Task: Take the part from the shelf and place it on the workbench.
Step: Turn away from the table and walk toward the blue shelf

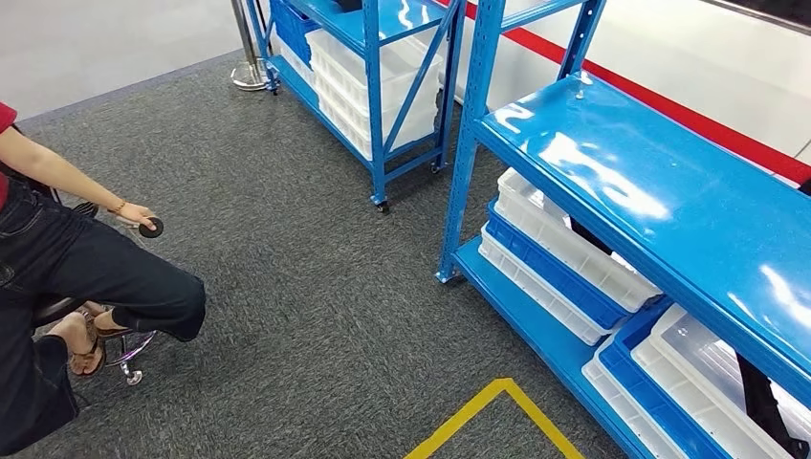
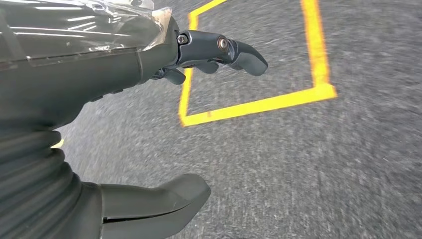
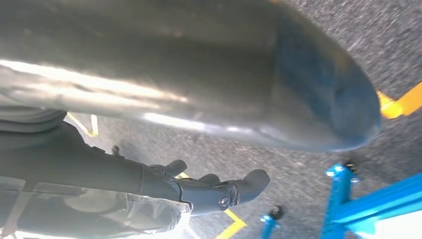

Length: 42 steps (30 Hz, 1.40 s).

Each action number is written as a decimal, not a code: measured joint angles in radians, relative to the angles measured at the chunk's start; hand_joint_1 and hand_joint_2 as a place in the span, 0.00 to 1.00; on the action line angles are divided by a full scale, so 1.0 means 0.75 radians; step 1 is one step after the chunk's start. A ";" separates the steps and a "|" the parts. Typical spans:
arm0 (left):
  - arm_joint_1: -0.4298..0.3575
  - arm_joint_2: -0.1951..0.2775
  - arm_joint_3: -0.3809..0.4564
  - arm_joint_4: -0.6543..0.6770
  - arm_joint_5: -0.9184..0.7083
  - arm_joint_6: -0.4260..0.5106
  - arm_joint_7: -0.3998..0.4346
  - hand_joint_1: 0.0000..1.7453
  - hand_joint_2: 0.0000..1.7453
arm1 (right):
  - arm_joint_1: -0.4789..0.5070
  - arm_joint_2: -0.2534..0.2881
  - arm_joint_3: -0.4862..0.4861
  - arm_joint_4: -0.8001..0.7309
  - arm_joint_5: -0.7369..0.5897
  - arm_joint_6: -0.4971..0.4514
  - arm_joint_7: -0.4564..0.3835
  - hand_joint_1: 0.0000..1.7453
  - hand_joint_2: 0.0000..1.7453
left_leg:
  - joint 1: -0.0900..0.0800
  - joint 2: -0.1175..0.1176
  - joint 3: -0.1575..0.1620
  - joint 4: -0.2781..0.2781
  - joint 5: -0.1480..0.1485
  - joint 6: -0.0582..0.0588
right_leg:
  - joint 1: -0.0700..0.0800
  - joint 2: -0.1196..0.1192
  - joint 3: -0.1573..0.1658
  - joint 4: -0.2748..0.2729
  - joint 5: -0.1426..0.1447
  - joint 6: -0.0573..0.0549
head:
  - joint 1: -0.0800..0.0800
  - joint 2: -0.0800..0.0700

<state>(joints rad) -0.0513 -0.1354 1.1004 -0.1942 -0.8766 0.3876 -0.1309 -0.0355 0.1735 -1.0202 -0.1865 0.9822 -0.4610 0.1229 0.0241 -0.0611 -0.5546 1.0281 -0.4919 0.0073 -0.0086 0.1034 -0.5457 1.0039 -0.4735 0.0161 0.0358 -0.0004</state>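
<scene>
Grey carpet (image 1: 287, 287) underfoot, blue shelf (image 1: 669, 206) beside right hand (image 3: 209, 191). Left hand (image 2: 209, 55) over yellow floor tape (image 2: 259, 104). Both hands empty, fingers loosely apart.

Warehouse – blue racks (image 1: 669, 206) | stacked bins (image 1: 559, 253) | yellow floor tape (image 1: 497, 413)

A near shelf rack (image 1: 660, 206) stands at the right, with stacked bins (image 1: 559, 253) on its lower level. A second rack (image 1: 383, 57) stands behind it. A seated person (image 1: 67, 277) is at the left, floor tape (image 1: 497, 402) between.
</scene>
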 joint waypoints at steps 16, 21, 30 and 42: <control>-0.005 -0.009 0.011 0.000 -0.005 0.002 0.004 0.00 1.00 | -0.014 -0.015 0.001 0.000 0.007 -0.014 0.008 0.00 0.00 | -0.019 0.226 0.035 -0.027 -0.010 0.007 | -0.003 -0.240 -0.017 0.004 -0.008 0.047 | 0.007 0.000; -0.014 -0.013 0.014 0.000 -0.006 0.003 0.005 0.00 1.00 | -0.015 -0.017 0.000 0.000 0.007 -0.016 0.011 0.00 0.00 | -0.002 0.123 -0.024 0.149 -0.137 -0.022 | -0.024 -0.157 -0.004 -0.005 0.006 -0.007 | -0.004 0.000; -0.009 -0.010 0.021 0.000 -0.006 0.003 0.009 0.00 1.00 | -0.016 -0.018 0.000 0.000 0.010 -0.017 0.011 0.00 0.00 | -0.002 -0.001 0.003 -0.004 0.001 0.000 | -0.004 -0.002 -0.005 0.003 0.002 0.002 | -0.005 0.000; -0.016 -0.014 0.022 0.000 -0.018 0.003 0.015 0.00 1.00 | -0.012 -0.030 0.000 0.000 0.019 -0.019 0.005 0.00 0.00 | -0.005 0.171 0.011 -0.029 0.010 0.040 | -0.019 -0.166 -0.110 0.193 -0.082 0.080 | 0.000 0.000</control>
<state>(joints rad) -0.0633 -0.1461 1.1170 -0.1942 -0.8903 0.3899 -0.1194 -0.0447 0.1513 -1.0204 -0.1865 0.9961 -0.4753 0.1265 0.0200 0.0669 -0.5460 1.0066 -0.4844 0.0372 -0.0231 -0.0208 -0.6282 1.1489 -0.5347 0.0762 0.0361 -0.0004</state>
